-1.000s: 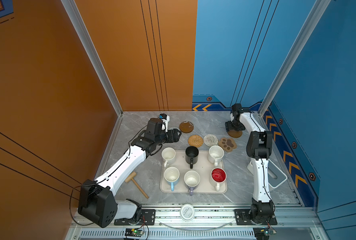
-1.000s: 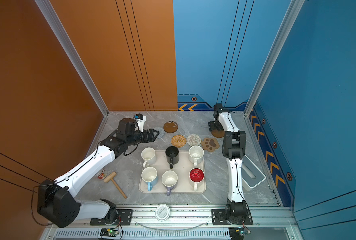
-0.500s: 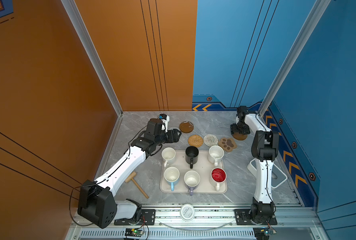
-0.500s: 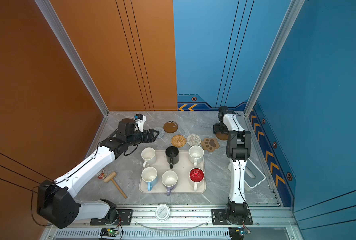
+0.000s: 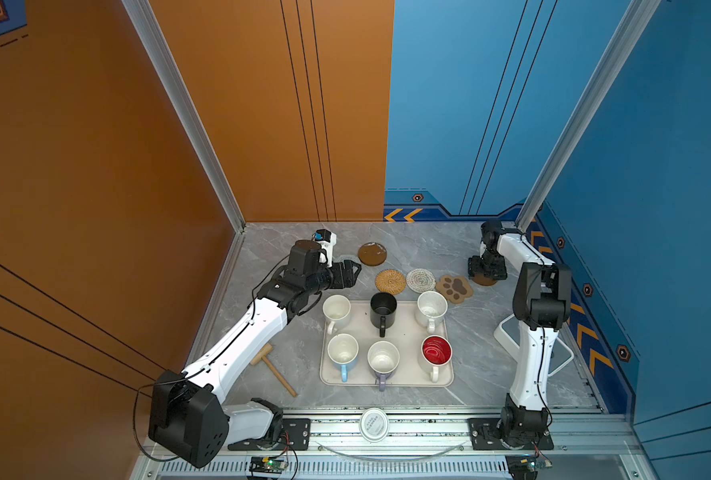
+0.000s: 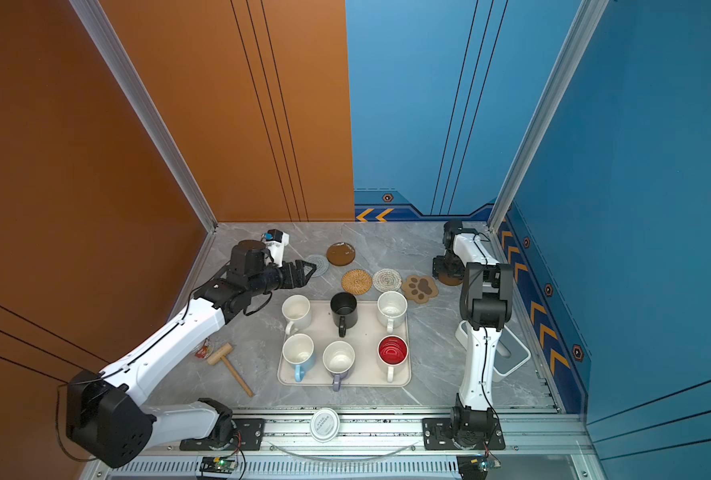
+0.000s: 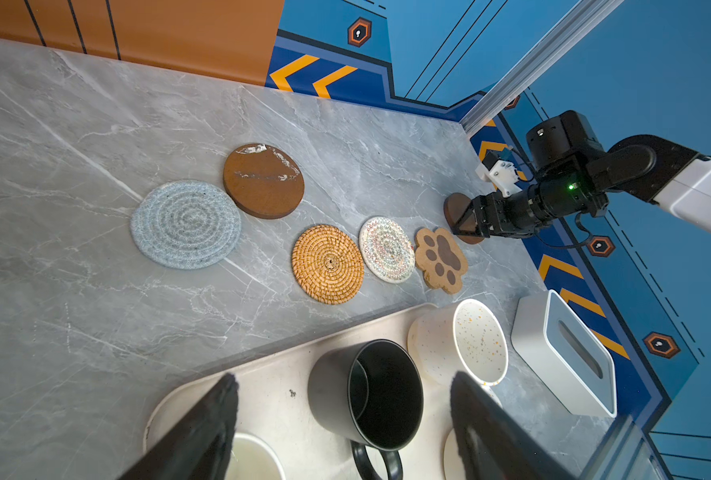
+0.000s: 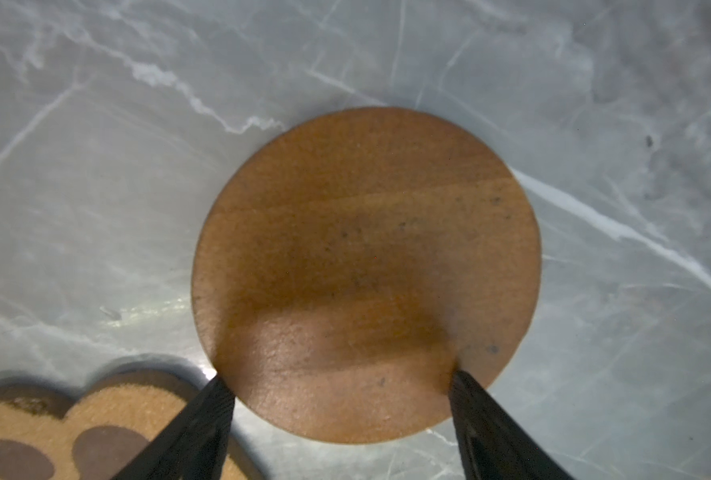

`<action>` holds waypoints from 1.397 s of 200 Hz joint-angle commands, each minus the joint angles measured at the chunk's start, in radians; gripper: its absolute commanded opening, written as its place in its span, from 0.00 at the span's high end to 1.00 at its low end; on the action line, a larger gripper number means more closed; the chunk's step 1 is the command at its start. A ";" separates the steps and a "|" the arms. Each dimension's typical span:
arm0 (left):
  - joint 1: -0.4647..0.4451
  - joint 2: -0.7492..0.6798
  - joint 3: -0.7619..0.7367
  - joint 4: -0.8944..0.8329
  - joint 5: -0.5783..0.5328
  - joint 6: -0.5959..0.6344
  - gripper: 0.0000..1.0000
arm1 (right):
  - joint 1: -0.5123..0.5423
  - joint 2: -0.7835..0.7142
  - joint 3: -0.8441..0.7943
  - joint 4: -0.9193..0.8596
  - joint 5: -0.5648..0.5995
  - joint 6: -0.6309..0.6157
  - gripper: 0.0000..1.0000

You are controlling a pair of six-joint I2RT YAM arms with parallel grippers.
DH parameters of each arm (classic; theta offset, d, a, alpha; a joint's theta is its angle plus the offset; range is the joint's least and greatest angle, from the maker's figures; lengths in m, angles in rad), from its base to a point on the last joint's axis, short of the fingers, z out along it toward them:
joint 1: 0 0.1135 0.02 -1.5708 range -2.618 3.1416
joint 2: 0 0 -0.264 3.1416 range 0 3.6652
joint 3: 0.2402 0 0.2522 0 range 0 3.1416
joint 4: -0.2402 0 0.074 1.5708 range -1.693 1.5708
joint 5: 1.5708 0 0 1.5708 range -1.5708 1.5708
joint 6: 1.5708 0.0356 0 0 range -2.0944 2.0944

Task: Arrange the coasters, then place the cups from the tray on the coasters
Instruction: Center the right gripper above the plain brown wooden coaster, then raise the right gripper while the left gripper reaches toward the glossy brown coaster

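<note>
The right gripper (image 8: 338, 378) has its fingers apart, tips at the brown disc coaster (image 8: 366, 270) (beside the paw-shaped coaster (image 8: 108, 407)) on the counter (image 8: 96, 166); the left gripper (image 7: 343, 377) has its fingers apart, empty.

Both arms are being held outstretched; left gripper (image 5: 357, 269) and right gripper (image 8: 339, 380) are being held wide-jawed, the right pointing down.

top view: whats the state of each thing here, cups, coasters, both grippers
cups: six, upright, all on the tray
coasters: six, flat on the table, no cup on any
left gripper: open, empty, in the air
right gripper: open, tips down at a brown coaster
</note>
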 commanded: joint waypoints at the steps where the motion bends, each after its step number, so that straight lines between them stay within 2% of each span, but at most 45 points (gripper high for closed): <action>1: 0.009 -0.033 -0.015 0.022 0.025 0.005 0.19 | -0.009 -0.015 -0.065 -0.035 -0.042 0.034 0.21; 46: 0.008 -0.053 -0.015 0.022 0.021 0.002 0.19 | -0.007 -0.090 0.000 -0.020 -0.071 0.047 0.21; 81: 0.009 -0.048 -0.015 0.022 0.012 -0.003 0.19 | -0.003 -0.052 0.116 -0.017 -0.100 0.050 0.23; 127: 0.008 -0.024 0.008 0.022 -0.004 -0.014 0.19 | 0.000 0.079 0.299 -0.021 -0.122 0.051 0.38; 162: 0.001 0.002 0.020 0.022 -0.022 -0.042 0.19 | -0.011 0.194 0.438 -0.040 -0.181 0.053 0.54; 177: -0.010 0.009 0.026 0.022 -0.030 -0.044 0.19 | -0.012 0.232 0.477 -0.044 -0.186 0.054 0.57; 230: -0.033 0.014 0.041 0.022 -0.055 -0.040 0.20 | -0.018 0.286 0.533 -0.043 -0.176 0.047 0.59; 279: -0.040 0.003 0.040 0.023 -0.064 -0.042 0.20 | -0.025 0.295 0.508 -0.057 -0.165 0.028 0.61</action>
